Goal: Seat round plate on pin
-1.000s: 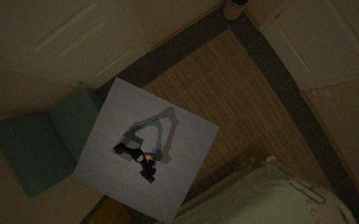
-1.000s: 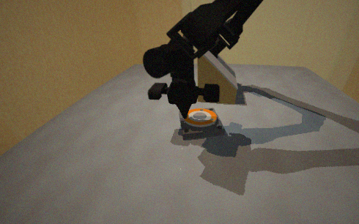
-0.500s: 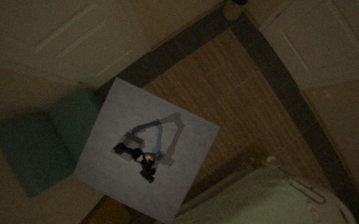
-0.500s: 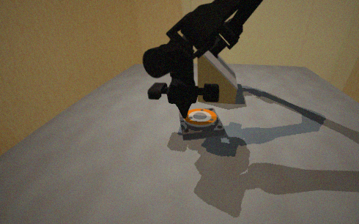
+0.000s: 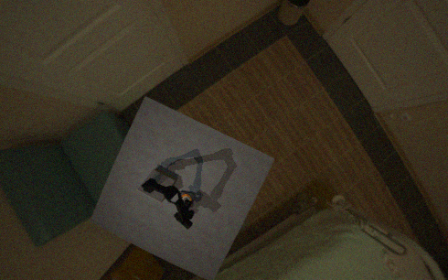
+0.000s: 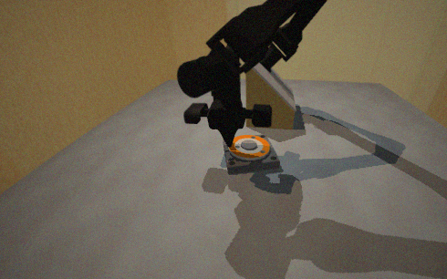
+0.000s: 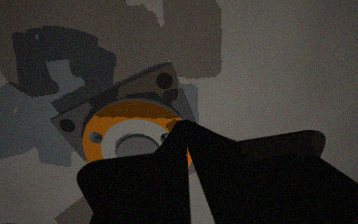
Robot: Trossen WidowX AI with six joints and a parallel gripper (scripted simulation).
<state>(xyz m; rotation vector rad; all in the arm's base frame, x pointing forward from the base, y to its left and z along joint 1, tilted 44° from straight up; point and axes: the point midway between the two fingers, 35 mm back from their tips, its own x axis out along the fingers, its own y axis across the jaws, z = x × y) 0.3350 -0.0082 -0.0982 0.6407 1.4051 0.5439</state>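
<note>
In the exterior view the black arm comes down from the top centre of the frame and its hand (image 6: 227,137) points its tip at the left edge of the round plate (image 6: 249,147), just right of the frame's middle. The hand's 2 fingers are pressed together with nothing between them; in the wrist view they fill the lower half of the frame as 2 dark shapes whose tips meet over the right side of the plate (image 7: 130,127). Whether the tip is touching the plate cannot be told. The plate is orange with a pale inner ring around the grey post (image 6: 249,144), and it sits on the dark square base (image 6: 252,165), which rests on the grey counter (image 6: 112,201). In the wrist view 1 small hole (image 7: 96,137) shows in the orange ring at left, and the base (image 7: 145,85) shows 2 dark corner holes. No brand, label or writing is readable in any view.
</note>
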